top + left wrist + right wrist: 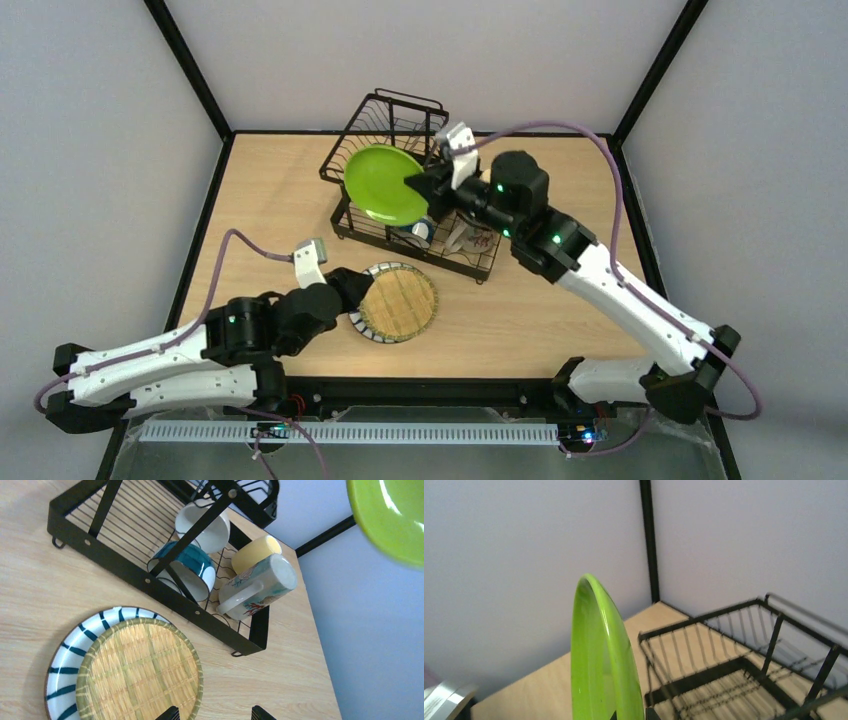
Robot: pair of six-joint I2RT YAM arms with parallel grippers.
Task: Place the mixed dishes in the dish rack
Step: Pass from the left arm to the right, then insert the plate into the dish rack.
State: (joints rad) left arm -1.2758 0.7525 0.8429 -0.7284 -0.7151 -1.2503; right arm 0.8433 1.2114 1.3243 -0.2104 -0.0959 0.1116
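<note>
Right end effector point(428, 186) clenched on green plate point(385, 185), held on edge over dish rack point(400, 120), masking part of its basket tier. Left end effector point(216, 714) released, fingertips cropped, above woven tray point(140, 677) beside the rack's front edge. Free tabletop point(270, 200) left of rack.

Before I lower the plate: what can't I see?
- Right gripper on the green plate: right wrist view's bottom edge cuts the fingers off.
- Rack slots beneath it: top view, the plate covers them.
- Left gripper: left wrist view's bottom edge shows only the fingertips.
- Striped plate: woven plate covers most of it, both views.
</note>
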